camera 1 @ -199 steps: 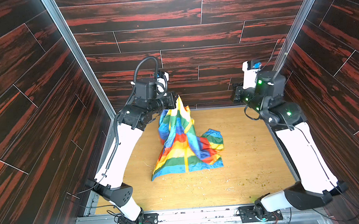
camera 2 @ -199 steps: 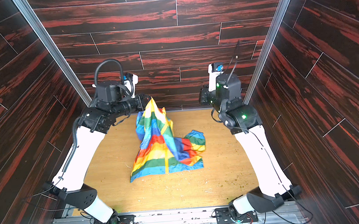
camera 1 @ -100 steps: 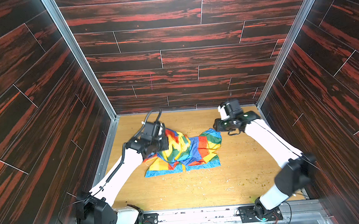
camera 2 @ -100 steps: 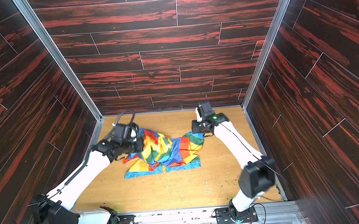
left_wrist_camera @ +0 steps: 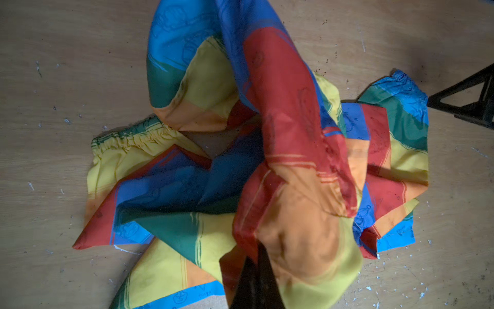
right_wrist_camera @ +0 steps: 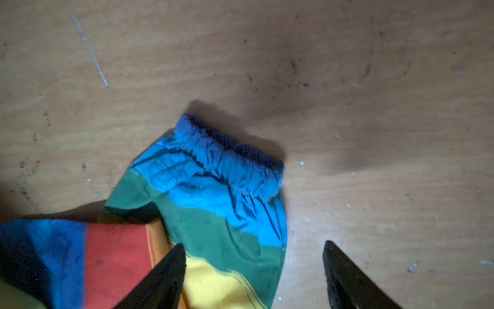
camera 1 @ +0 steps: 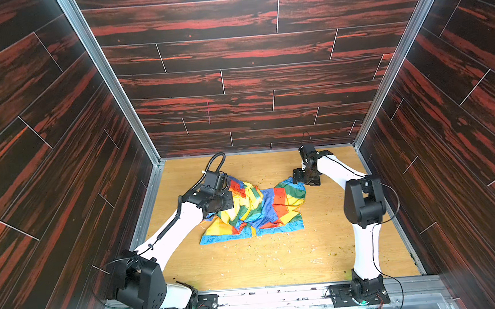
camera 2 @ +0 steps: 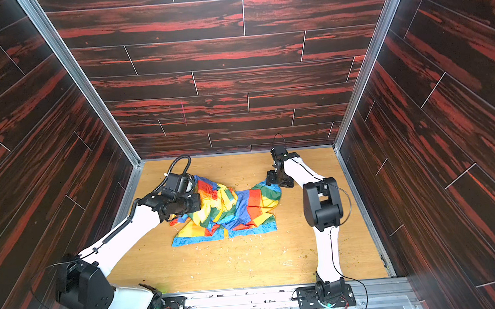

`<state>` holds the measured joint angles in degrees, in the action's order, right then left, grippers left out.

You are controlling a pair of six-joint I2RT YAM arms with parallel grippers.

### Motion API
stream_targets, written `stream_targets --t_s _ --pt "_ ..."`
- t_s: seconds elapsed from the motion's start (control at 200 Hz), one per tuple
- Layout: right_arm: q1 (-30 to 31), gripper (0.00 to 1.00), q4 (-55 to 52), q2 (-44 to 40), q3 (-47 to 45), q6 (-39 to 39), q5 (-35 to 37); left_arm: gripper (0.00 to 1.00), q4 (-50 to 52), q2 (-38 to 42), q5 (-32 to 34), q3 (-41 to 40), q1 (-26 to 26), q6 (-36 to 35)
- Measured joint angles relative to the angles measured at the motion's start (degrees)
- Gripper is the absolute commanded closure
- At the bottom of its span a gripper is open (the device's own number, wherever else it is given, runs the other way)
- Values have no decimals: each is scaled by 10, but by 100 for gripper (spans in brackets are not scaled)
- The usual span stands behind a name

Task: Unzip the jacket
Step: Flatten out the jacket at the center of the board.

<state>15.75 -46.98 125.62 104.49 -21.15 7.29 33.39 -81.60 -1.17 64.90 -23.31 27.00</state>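
Rainbow-striped jacket (camera 1: 254, 210) (camera 2: 229, 210) lies crumpled on the wooden table (camera 1: 278, 266), toward its far middle, between the two arms in both top views. Its blue hem faces the near edge. Left claw (left_wrist_camera: 258, 258) is clenched on a bunched orange-and-yellow fold of the jacket, which rises above the rest of the cloth. Right claw (right_wrist_camera: 254, 244) stands released, jaws wide apart, over the sleeve (right_wrist_camera: 222, 230) just behind its blue elastic cuff (right_wrist_camera: 230, 160). One finger (right_wrist_camera: 163, 278) is above striped cloth, the other above bare table.
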Motion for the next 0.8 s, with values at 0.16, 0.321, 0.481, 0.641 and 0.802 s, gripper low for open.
stream_targets --t_s 0.16,0.321,0.481,0.641,0.802 --pt "-2 19 -19 45 57 9 -5 100 -1 0 0 5 0 0" --pt "-4 20 -37 79 87 20 -25 100 0 -4 0 7 1 0" --pt "-4 22 -60 107 108 26 -26 100 -2 -16 -1 18 1 0" --pt "-3 44 -73 119 127 29 -10 100 -3 -21 -3 21 1 0" --pt "-3 88 -76 121 129 21 2 100 -3 -26 -8 28 1 -4"
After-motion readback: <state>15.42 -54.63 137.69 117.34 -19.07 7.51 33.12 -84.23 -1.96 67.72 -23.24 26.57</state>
